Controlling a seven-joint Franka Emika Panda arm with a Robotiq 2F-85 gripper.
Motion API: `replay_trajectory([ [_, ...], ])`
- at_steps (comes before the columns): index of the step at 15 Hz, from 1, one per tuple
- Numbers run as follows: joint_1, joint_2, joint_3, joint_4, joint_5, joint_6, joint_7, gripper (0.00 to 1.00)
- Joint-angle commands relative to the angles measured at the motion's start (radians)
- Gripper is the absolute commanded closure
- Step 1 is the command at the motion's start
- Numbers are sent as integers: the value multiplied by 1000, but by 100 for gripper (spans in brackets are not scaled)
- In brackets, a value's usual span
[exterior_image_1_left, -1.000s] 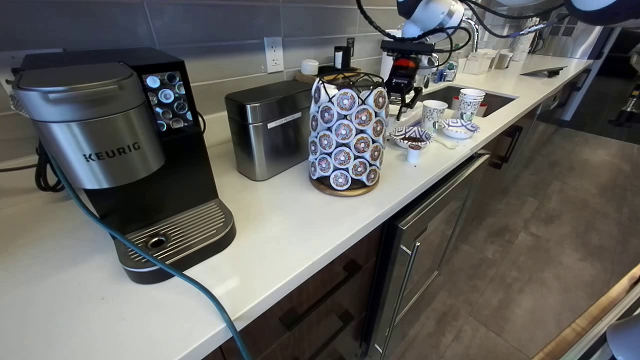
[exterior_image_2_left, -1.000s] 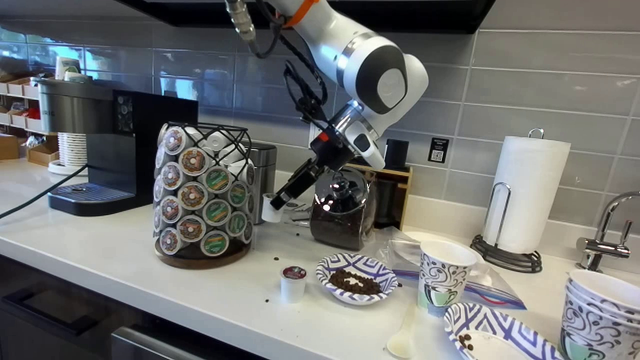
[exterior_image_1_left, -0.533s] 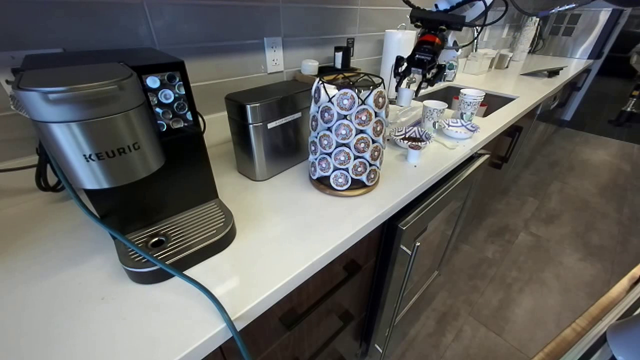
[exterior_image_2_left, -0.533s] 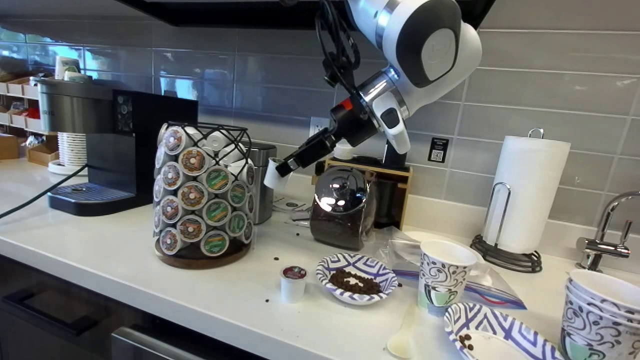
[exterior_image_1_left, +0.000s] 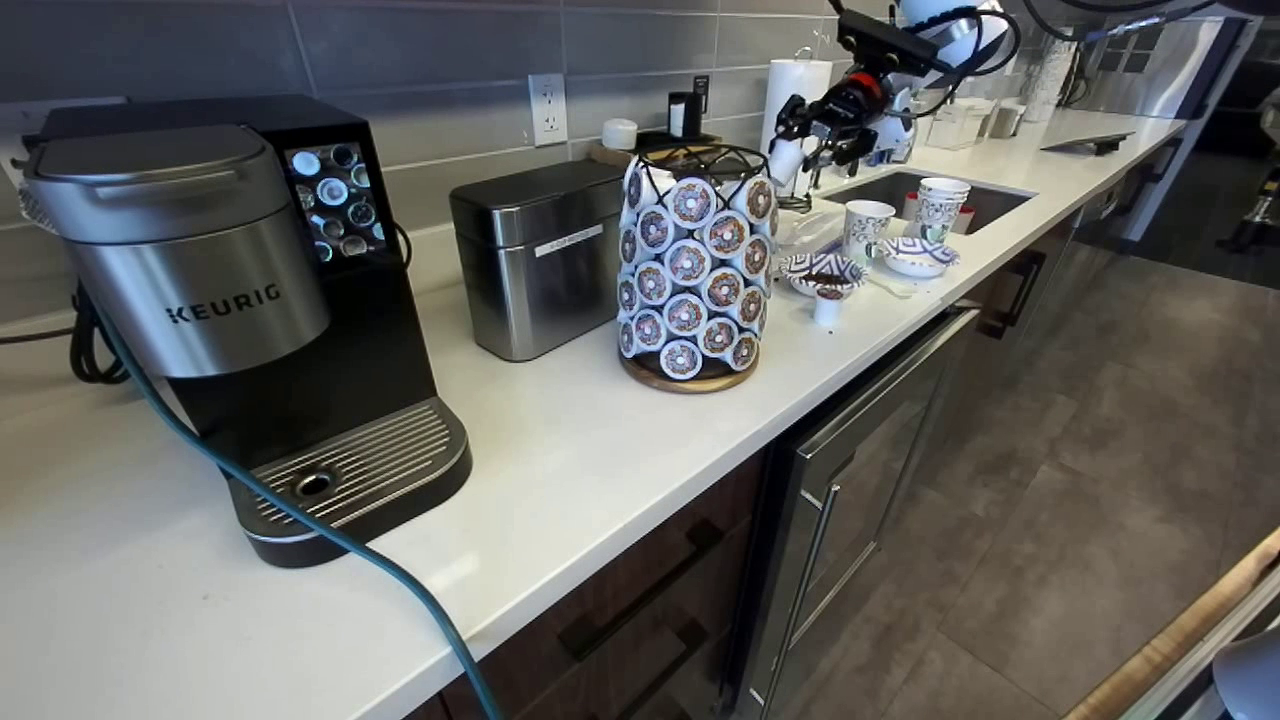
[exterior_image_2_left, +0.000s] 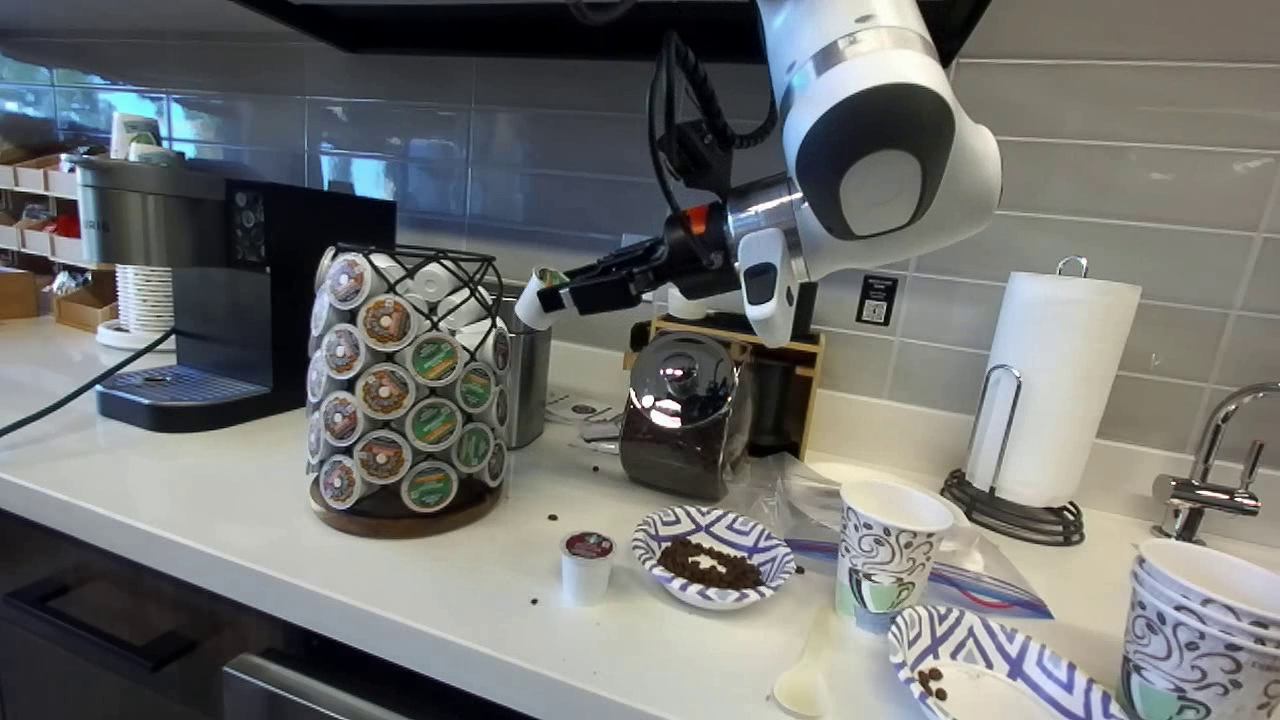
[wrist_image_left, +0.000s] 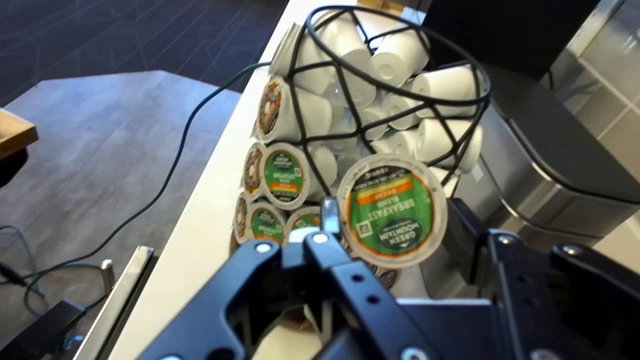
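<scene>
Coffee pod (wrist_image_left: 392, 210), its green lid printed Green Mountain Breakfast Blend, pinched between the two fingers of my claw (wrist_image_left: 397, 217) and held above the kitchen counter (exterior_image_2_left: 230, 490). The wrist view shows the lid facing my camera; in an exterior view the pod (exterior_image_2_left: 533, 302) leans, lid end uppermost. Near it stands a black wire pod carousel (exterior_image_2_left: 405, 526) on a round wooden base, its sides filled with pods (exterior_image_2_left: 387, 390) bearing orange-brown or green lids; whether my pod touches the wire, I cannot judge. Beside the carousel stands a stainless-steel bin (exterior_image_1_left: 545, 270), and past that a Keurig coffee maker (exterior_image_1_left: 240, 300), a teal cable (exterior_image_1_left: 220, 460) crossing in front of it in an exterior view. On the carousel's other side, a red-lidded pod (exterior_image_2_left: 586, 578) stands upright beside a patterned paper bowl (exterior_image_2_left: 700, 525) of dark brown pieces (exterior_image_2_left: 735, 575). Behind the bowl, toward the tiled wall (exterior_image_2_left: 1100, 180), sits a lidded dark jar (exterior_image_2_left: 682, 410); farther along stand a printed paper cup (exterior_image_2_left: 890, 550) and an upright paper towel roll (exterior_image_2_left: 1062, 390). A pale spoon (exterior_image_2_left: 803, 685) lies flat near the cup, beside a second patterned dish (exterior_image_2_left: 1000, 642).
</scene>
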Motion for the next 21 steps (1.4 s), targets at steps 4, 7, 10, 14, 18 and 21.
replay_trajectory([
  [4,-2,34,-10,-45,211,-70,10,71],
  [7,-1,63,-17,-32,257,-114,51,71],
  [10,6,86,-29,-18,281,-126,106,71],
  [14,14,112,-29,0,302,-122,167,71],
  [18,31,133,-26,21,301,-119,222,71],
  [21,46,146,-26,36,296,-108,250,71],
])
